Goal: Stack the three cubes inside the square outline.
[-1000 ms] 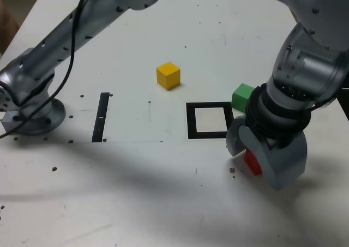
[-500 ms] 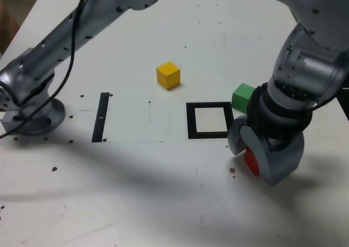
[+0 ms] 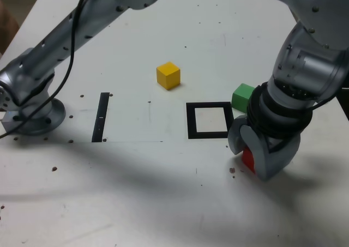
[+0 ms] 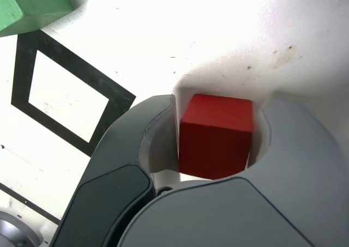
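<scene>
Now the gripper [image 3: 252, 149] has closed its jaws onto the red cube [image 4: 216, 135] — just right of the square outline [image 3: 209, 120] — ready to lift.

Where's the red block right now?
In the exterior view, the red cube sits on the table between the end effector's jaws, just right of the square outline, below the green cube.

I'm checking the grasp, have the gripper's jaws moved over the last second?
Yes. In the exterior view the outer jaw of the gripper has drawn in toward the square outline, closing on the red cube.
</scene>
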`<action>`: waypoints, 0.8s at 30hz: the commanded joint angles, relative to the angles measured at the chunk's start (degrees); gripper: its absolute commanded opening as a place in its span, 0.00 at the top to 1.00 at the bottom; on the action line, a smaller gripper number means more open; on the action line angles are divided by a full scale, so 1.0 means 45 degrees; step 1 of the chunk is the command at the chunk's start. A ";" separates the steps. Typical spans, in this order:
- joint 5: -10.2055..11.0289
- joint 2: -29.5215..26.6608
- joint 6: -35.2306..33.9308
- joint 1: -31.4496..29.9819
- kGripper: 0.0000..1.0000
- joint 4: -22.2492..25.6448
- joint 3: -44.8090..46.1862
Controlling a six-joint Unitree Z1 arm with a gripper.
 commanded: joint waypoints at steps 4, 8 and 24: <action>0.0010 -0.0055 -0.0192 0.0004 0.61 0.0105 -0.0025; -0.0232 -0.0271 -0.0537 0.0128 0.61 0.0293 -0.0100; -0.1002 -0.2378 -0.3649 0.1392 0.61 0.1227 0.1495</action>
